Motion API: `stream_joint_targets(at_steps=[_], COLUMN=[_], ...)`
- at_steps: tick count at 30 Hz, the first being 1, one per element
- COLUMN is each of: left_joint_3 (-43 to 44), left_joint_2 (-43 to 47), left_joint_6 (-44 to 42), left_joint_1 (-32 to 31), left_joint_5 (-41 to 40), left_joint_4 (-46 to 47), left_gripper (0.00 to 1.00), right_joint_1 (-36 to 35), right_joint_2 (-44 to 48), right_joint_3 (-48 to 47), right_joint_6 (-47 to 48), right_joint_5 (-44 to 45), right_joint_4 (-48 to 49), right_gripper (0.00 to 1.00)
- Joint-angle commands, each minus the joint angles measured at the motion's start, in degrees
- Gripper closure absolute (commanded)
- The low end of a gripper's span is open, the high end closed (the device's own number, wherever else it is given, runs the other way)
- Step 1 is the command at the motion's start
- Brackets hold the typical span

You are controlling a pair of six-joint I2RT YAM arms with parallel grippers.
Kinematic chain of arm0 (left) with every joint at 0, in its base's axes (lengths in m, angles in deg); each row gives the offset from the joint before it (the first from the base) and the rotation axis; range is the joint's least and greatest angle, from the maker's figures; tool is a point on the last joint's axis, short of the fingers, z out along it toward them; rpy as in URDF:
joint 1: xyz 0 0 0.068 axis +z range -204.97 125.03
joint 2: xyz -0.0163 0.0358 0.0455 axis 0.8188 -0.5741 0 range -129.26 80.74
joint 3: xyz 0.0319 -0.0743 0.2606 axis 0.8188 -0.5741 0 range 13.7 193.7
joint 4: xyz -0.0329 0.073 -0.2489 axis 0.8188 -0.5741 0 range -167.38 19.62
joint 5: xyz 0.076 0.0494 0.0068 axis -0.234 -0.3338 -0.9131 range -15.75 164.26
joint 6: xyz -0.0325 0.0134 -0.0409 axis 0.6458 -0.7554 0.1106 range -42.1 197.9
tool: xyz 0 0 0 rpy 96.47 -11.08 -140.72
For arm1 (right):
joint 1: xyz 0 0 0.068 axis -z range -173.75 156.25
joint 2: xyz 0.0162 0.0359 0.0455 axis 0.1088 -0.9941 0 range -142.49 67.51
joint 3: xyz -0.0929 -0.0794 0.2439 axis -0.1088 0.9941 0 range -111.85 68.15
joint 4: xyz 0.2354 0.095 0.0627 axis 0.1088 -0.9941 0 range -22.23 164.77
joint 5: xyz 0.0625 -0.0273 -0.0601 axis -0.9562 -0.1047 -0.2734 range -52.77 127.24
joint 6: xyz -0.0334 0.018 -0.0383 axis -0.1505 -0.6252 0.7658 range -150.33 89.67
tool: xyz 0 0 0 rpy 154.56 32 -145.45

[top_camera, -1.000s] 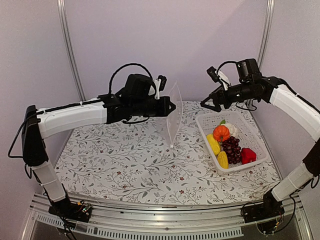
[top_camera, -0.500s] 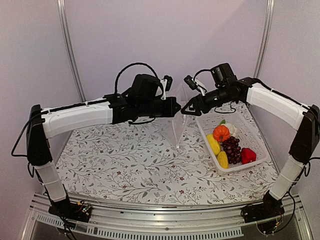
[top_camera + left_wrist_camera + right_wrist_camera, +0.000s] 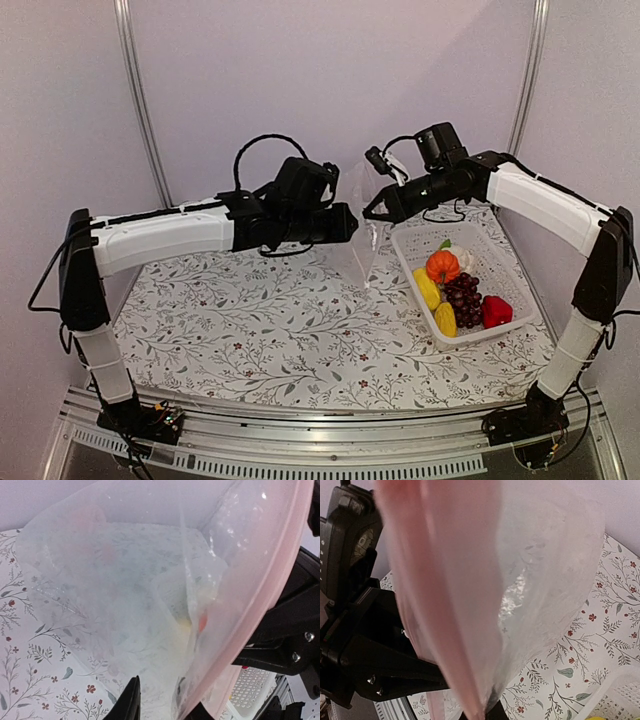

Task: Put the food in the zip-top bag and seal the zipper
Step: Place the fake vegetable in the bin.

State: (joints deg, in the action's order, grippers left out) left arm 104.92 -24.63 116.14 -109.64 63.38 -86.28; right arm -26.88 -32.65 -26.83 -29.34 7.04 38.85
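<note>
Left gripper [image 3: 348,222] and right gripper [image 3: 372,210] both reach in from arms based at the near edge, meeting above the far middle of the table [image 3: 250,330].

Nearest, on the right, sits a white lattice basket [image 3: 470,338] that holds all the food. One yellow piece [image 3: 445,320] and the red piece [image 3: 496,311] lie at its near end. The grapes [image 3: 463,298] and the other yellow piece [image 3: 426,288] sit mid-basket. The orange piece [image 3: 442,266] and the cauliflower [image 3: 460,257] lie at its far end.

Just left of the basket's far-left corner, the zip-top bag [image 3: 365,255] hangs upright with nothing in it. Whether its lowest corner touches the table cannot be told.

Farther back, the left gripper's fingers [image 3: 131,702] stand partly spread, with clear bag film hanging between them. Its wrist view looks into the bag, and the pinkish zipper [image 3: 270,595] curves down the right side.

Farthest, the right gripper is pressed together, pinching the bag at the zipper strip. The two grippers sit just beside each other, on opposite sides of the bag's top.
</note>
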Motion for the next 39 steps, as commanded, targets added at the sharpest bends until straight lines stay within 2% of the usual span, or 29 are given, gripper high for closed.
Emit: stream_joint_targets(at_steps=[1, 4, 8, 15, 19, 22, 24, 26, 28, 30, 34, 37, 39], left_joint_3=[-0.87, -1.87, -4.62, -6.58, -6.19, -5.78, -4.78, -3.41, -2.25, -2.59, -3.92, -4.56, -4.81], left_joint_2=[-0.47, 1.54, 5.53, 8.26, 7.49, 6.74, 6.16, 5.82, 6.2, 7.16, 9.29, 10.52, 11.15], left_joint_6=[1.82, 1.03, 0.46, -0.64, -1.24, -2.05, -3.09, -4.14, -4.85, -5.28, -5.87, -6.37, -6.85], left_joint_1=[-1.92, -2.9, -3.71, -4.36, -4.71, -4.65, -4.59, -4.54, -4.56, -4.53, -4.44, -4.24, -4.18], left_joint_5=[-4.16, -11.92, -21.72, -26.96, -26.22, -25.58, -25.56, -25.41, -25.15, -25.22, -25.91, -26.18, -26.13], left_joint_4=[-2.37, -3.53, -4.29, -4.21, -4.27, -4.51, -5.48, -7.17, -9.36, -10.7, -12.5, -13.66, -14.16], left_gripper=[0.83, 1.0, 1.0, 1.0, 1.0, 1.0, 1.0, 1.0, 1.0, 1.0, 1.0, 1.0, 1.0], right_joint_1=[-0.45, -0.45, -0.45, -0.43, -0.38, -0.36, -0.42, -0.4, -0.42, -0.38, -0.36, 0.51, 2.26], right_joint_2=[0.37, 0.7, 2.8, 5.05, 4.89, 4.89, 5.1, 5.89, 7.74, 9.73, 13.47, 17.21, 18.76], right_joint_3=[-0.29, 0.85, 3.2, 4.09, 4.22, 4.05, 3.86, 3.84, 3.84, 3.84, 4.64, 8.25, 10.94], right_joint_6=[-2.73, -3.01, -2.97, -3.6, -4.1, -3.37, -1.82, 1.4, 2.58, 3.36, 6.95, 10.49, 12.23], right_joint_5=[2.3, 8.45, 18.5, 29.72, 28.51, 19.77, 10.0, 1.11, -4.03, -4.44, -1.61, 1.55, 2.94], right_joint_4=[1.27, 1.2, 1.19, 1.16, 1.07, 1.28, 1.14, 0.69, 0.07, -0.73, -3.23, -3.54, -3.69], right_gripper=[1.0, 1.0, 1.0, 1.0, 1.0, 1.0, 0.93, 0.76, 0.62, 0.52, 0.46, 0.38, 0.37])
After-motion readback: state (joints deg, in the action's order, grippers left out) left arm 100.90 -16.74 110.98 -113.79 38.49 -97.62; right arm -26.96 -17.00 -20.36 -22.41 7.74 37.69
